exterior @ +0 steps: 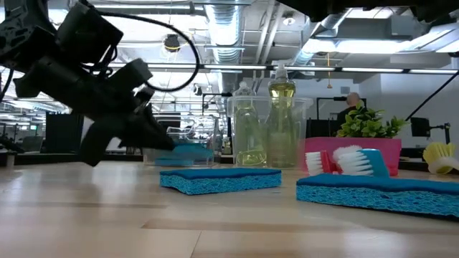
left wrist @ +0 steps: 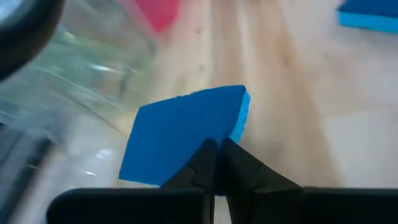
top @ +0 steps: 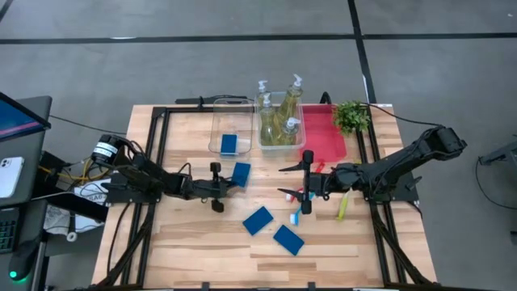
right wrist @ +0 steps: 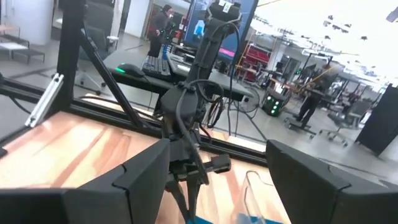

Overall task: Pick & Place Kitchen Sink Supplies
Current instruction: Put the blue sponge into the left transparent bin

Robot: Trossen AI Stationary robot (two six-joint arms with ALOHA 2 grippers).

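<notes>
1. The left gripper (left wrist: 216, 163) had its two dark fingers pressed together on the near edge of a blue sponge (left wrist: 186, 134), pinching it thin; in the high view this sponge (top: 241, 173) sat just near of the clear bin (top: 216, 121) on the left-centre of the table (top: 194, 259).
2. The sponge looked light and soft: it gave under the pinch, so a grip at one edge would likely let the far part droop. A hold deeper over the flat body, across the short side, would probably carry it flatter. The foam looked rough, so slipping seemed unlikely.
3. One sponge in the bin (top: 229, 144) already lay inside that clear container, and two loose sponges (top: 258, 220) lay on the bare wood nearer the front edge, well apart from the left gripper.
4. The right gripper (top: 306, 179) hung with its fingers spread wide and nothing between them, over the brushes (top: 297, 212) lying right of centre.
5. The brushes looked thin, stiff and light; the handle middle would be the sensible place to take them, though a narrow handle could roll between the pads.
6. The pump bottles (top: 279, 117) stood upright in a second clear bin at the far side, left of the red tray (top: 327, 133) and the small plant (top: 352, 116).
</notes>
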